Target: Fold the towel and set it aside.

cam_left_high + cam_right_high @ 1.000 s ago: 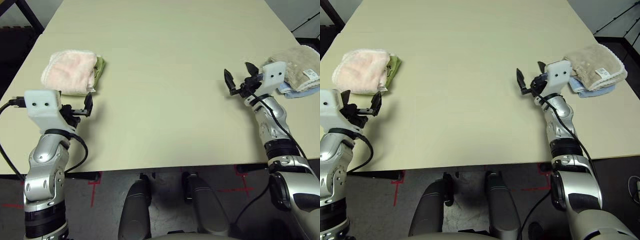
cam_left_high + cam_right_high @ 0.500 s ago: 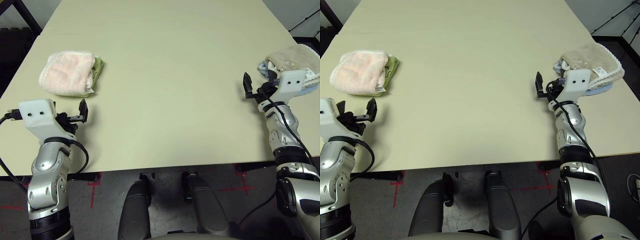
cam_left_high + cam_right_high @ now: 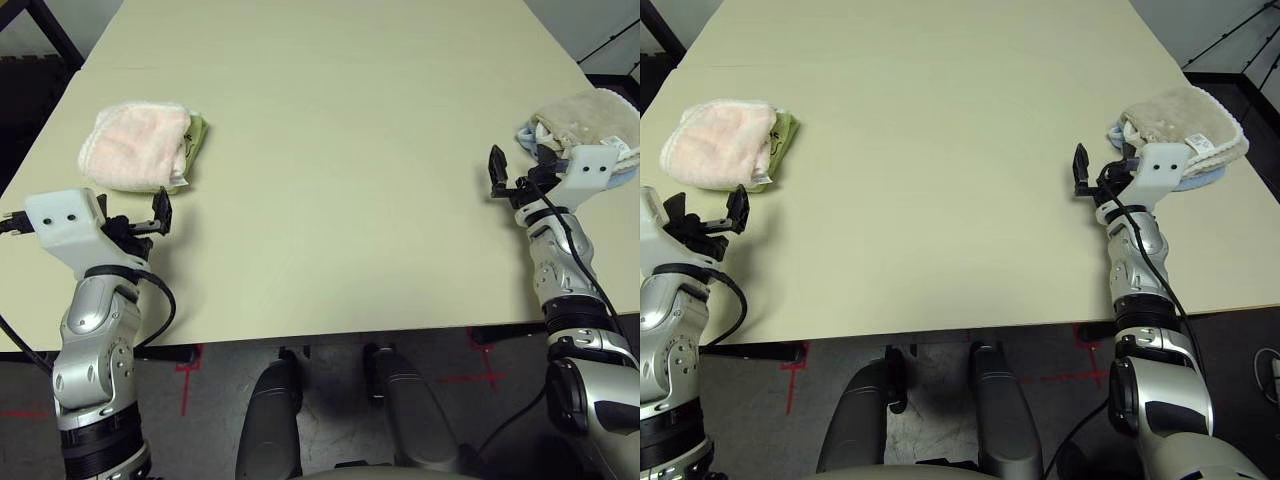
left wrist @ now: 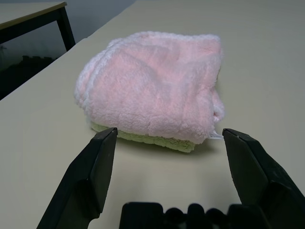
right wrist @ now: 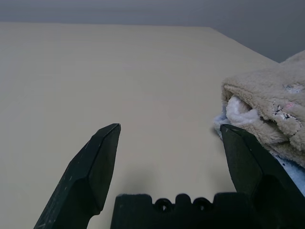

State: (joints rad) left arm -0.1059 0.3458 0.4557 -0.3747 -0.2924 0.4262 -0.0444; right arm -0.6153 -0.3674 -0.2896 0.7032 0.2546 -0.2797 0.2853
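- The left pincer (image 4: 169,157) stands with its two black fingers spread wide and nothing between them, low over the table (image 3: 340,150).
- Just ahead of it lies the pink towel (image 3: 135,146), folded into a thick bundle and apart from the fingertips.
- The pink towel rests on a light green towel (image 4: 147,139), whose edge peeks out beneath it.
- The right pincer (image 5: 169,157) is likewise spread wide and holds nothing.
- Just beside its outer finger sits a beige towel (image 3: 1185,120), folded, lying on a light blue towel (image 5: 293,169).
- The two pincers are well apart, with bare table between them.
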